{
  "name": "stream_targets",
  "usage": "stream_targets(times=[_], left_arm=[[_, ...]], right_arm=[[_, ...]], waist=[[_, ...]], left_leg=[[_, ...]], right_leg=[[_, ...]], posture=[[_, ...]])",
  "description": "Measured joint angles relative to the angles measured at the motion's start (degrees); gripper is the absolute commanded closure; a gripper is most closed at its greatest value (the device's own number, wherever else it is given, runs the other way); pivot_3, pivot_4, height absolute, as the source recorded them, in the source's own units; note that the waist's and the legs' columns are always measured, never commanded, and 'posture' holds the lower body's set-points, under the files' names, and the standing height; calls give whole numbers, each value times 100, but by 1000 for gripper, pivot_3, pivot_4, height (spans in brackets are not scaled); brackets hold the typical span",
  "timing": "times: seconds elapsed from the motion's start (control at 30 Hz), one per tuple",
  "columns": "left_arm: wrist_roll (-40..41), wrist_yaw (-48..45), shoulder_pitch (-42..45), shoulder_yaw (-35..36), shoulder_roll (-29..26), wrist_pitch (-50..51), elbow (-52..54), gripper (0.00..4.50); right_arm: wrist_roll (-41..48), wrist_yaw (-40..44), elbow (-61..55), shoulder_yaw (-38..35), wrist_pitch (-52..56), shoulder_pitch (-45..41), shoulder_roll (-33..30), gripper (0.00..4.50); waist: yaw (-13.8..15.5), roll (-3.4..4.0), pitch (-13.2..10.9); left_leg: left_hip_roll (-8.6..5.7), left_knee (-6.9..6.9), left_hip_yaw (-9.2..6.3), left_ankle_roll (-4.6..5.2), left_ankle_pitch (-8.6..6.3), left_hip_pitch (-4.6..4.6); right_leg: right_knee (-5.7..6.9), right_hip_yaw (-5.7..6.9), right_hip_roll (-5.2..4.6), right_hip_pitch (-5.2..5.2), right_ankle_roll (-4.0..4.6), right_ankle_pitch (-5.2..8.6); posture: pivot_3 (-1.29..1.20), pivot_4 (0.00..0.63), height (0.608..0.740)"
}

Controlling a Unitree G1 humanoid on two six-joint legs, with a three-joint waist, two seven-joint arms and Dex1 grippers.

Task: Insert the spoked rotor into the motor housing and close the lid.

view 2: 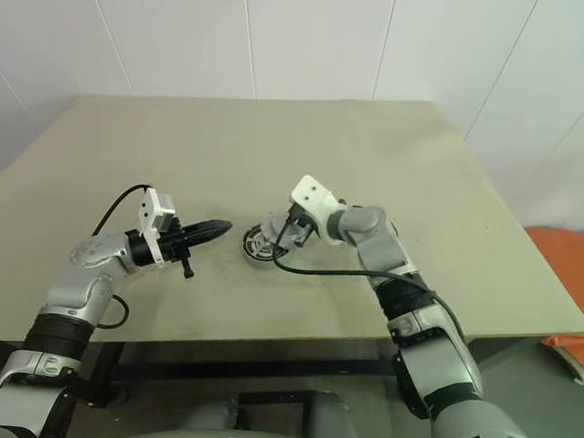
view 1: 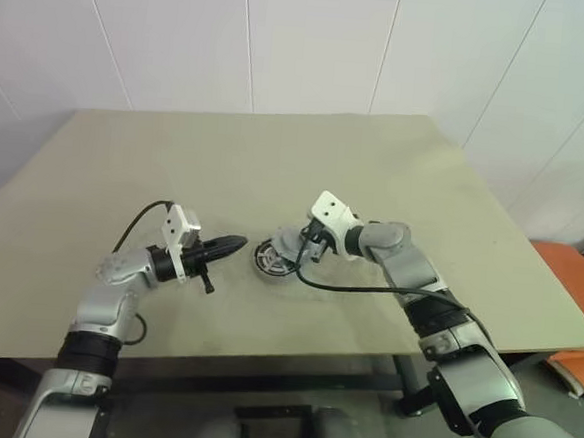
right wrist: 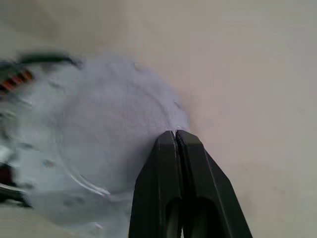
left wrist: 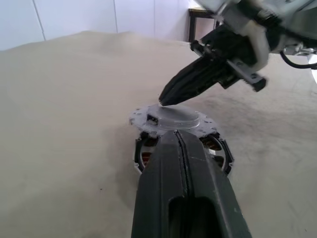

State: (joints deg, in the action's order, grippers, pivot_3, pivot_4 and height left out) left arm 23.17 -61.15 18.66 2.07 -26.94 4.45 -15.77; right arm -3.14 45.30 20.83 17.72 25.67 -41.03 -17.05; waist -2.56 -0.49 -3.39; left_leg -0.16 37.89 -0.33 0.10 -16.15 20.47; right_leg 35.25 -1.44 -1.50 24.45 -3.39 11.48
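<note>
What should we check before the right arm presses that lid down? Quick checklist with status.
1. Rotor in the motor housing: ok, copper windings show inside the dark ring.
2. Lid seated flat: not ok, it rides above the housing with a visible gap.
3. Right pincer on the lid: ok, shut, its tip at the lid's top face.
4. Left pincer out of the way: ok, shut, beside the housing with a gap to it.
5. Lid centred over the housing: cannot tell.
6. Table around the assembly: ok, nothing else near it.
</note>
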Motion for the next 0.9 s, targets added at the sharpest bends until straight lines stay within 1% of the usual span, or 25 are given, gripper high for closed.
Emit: stream_targets(times=[0.1,0.27,0.43,0.53,0.63,0.77,0.9], left_arm=[[0,-18,17,133,-85,-6,-97,4500],[-1,-30,15,165,-112,-14,-116,4500],[-2,-24,15,157,-88,-18,-114,4500],[-2,-24,14,157,-84,-19,-114,4500],[-3,-25,15,156,-59,-19,-115,4500],[-4,-29,16,155,-45,-20,-116,4500],[-5,-29,49,139,19,-22,-133,4500]], right_arm=[[168,191,-255,-3,251,89,-7,4436],[188,291,-408,13,392,177,-11,4436],[136,-454,-64,-179,358,68,238,4436],[106,-588,-6,-240,345,39,237,4436],[-129,-775,181,-158,116,20,178,4436],[-616,-1008,506,130,-384,19,-51,4436],[-971,-1019,588,415,-812,22,-188,4436]], waist=[[-5,0,0],[4,0,0],[-3,0,0],[2,0,0],[0,0,0],[-4,0,0],[-14,0,0]], left_leg=[[0,0,0,0,0,-1],[0,0,1,0,0,0],[0,0,1,0,0,-1],[0,0,1,0,0,1],[-1,0,2,0,0,2],[-2,0,3,0,0,2],[-2,0,3,0,0,1]], right_leg=[[1,0,0,0,0,0],[0,1,-2,0,0,0],[2,0,-2,0,1,-1],[0,0,-2,0,1,-1],[-1,0,-4,0,1,-1],[-2,0,-4,0,1,0],[-1,0,2,0,1,0]], posture=[[0,0,740],[0,0,740],[0,0,740],[0,0,740],[0,0,740],[0,0,740],[0,0,740]])
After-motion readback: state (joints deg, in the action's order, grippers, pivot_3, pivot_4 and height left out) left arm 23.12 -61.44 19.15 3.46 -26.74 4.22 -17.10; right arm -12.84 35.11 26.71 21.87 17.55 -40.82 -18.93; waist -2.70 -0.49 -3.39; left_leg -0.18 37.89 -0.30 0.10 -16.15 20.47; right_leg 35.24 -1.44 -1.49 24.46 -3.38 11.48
